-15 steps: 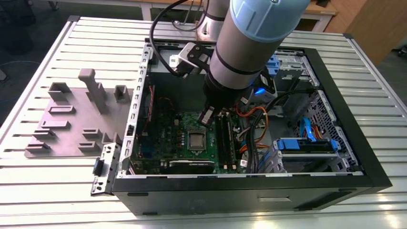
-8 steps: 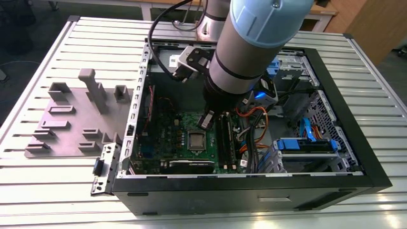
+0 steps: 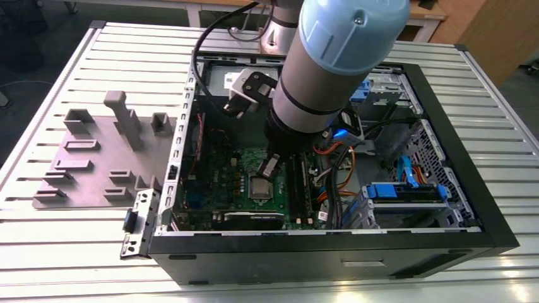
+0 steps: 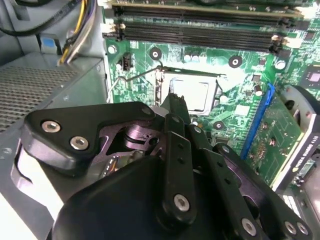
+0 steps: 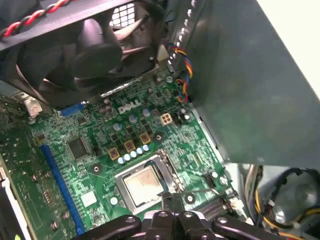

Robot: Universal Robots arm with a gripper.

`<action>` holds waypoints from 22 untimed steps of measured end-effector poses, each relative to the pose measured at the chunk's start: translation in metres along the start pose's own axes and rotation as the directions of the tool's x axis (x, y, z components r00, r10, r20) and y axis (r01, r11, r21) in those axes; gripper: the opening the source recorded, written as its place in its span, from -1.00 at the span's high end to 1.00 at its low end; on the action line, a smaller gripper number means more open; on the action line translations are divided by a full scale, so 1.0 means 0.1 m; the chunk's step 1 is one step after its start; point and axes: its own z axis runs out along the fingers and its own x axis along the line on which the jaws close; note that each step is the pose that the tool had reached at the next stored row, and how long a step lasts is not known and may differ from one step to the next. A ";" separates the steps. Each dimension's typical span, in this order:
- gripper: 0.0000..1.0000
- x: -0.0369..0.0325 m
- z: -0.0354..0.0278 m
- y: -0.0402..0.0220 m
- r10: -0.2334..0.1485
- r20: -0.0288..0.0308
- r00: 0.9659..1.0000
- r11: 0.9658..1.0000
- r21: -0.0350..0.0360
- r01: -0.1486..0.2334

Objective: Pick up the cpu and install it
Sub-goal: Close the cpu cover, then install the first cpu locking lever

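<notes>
Silver-grey cpu (image 5: 141, 182) on a green motherboard (image 5: 100, 150); black gripper (image 4: 176, 107); blue slot (image 5: 60, 180).

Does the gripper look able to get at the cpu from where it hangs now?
Probably yes: the gripper hangs just above the cpu, which lies exposed in its socket, with nothing between them.

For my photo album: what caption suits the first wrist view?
Robot gripper poised at the edge of the cpu, which sits in its motherboard socket.

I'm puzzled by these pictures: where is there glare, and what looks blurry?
In the second wrist view, bright glare washes the cpu lid white, and the close gripper looks soft. In the first wrist view, the cpu shows an even warm sheen. In the exterior view, the arm looms large.
</notes>
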 end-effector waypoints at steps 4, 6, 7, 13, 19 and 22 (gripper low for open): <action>0.79 0.025 0.016 0.034 -0.011 -0.002 1.000 1.000 0.000 0.011; 0.79 0.040 0.020 0.054 -0.014 -0.002 1.000 1.000 0.000 0.014; 0.79 0.041 0.020 0.055 -0.014 -0.002 1.000 1.000 0.000 0.014; 0.79 0.042 0.020 0.055 -0.015 -0.002 1.000 1.000 0.000 0.015; 0.79 0.043 0.019 0.055 -0.020 -0.003 1.000 1.000 0.000 0.020; 0.79 0.043 0.019 0.055 -0.020 -0.003 1.000 1.000 -0.001 0.020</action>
